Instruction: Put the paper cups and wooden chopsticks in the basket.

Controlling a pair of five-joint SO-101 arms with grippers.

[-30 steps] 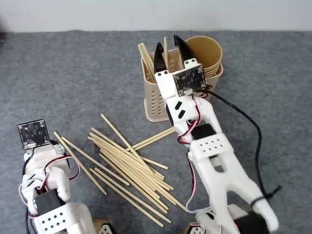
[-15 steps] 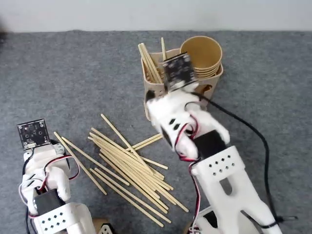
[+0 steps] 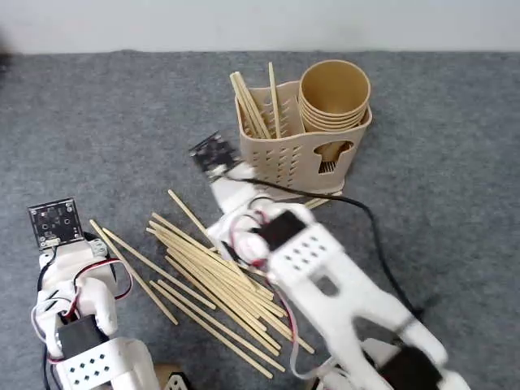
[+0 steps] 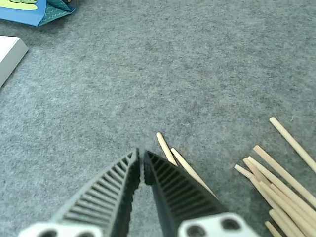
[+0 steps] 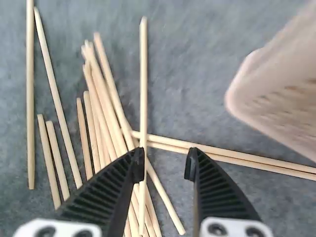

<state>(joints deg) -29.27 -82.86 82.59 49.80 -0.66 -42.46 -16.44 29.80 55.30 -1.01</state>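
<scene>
A grey, short-pile carpet (image 3: 97,122) covers the whole work surface, its weave speckled and even. Along its far edge runs a pale white wall (image 3: 244,24). On the carpet lies a flat blue item (image 4: 27,11) with a teal zigzag-patterned corner and a yellow-green patch. Near it, though apart from it, rests a flat white block (image 4: 9,55) with a thick edge.

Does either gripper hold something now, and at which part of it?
Nothing is held. The left gripper has its jaws shut on nothing; the right gripper is open above the loose chopsticks.
</scene>
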